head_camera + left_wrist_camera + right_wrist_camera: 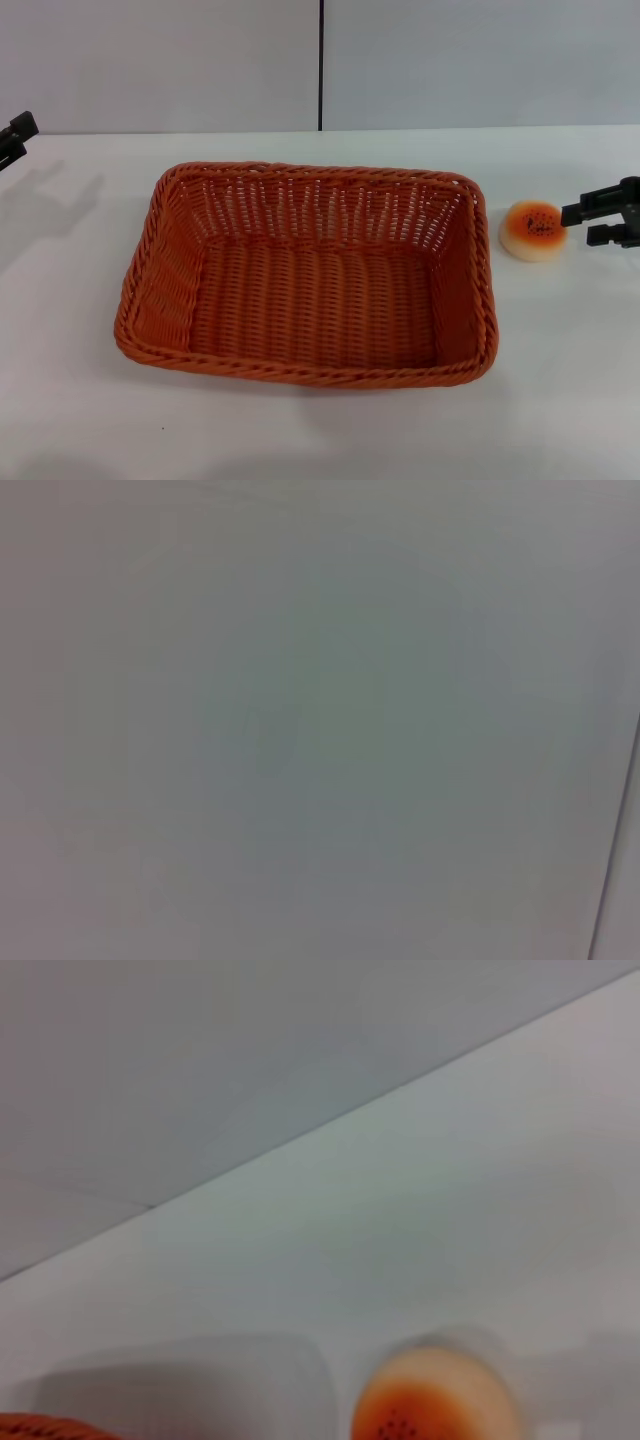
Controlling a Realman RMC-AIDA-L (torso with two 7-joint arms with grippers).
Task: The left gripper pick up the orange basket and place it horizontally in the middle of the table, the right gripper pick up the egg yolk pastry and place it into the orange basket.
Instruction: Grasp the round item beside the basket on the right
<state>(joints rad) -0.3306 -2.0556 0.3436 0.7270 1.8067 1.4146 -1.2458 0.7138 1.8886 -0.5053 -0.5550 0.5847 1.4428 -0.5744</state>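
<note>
Right now, from my remote seat, I see the left pincer [14, 138], a slim black two-finger claw, only as a sliver at the far left edge of the head view, raised over the broad plain white tabletop [320, 430] and well apart from everything else; I cannot tell how its fingers stand. Its wrist camera gives me nothing but a blank pale surface. Moving rightward, the large rectangular orange woven basket [305, 365] sits flat in the middle of the tabletop, long side across, with nothing inside it. Just beside its right rim, not touching, lies the small round cream-coloured egg yolk pastry [534, 230], glossy orange speckled face up. At the right edge, the right pincer [577, 224], a black blocky-fingered claw, is spread open, with the fingertips at the pastry's right side.
</note>
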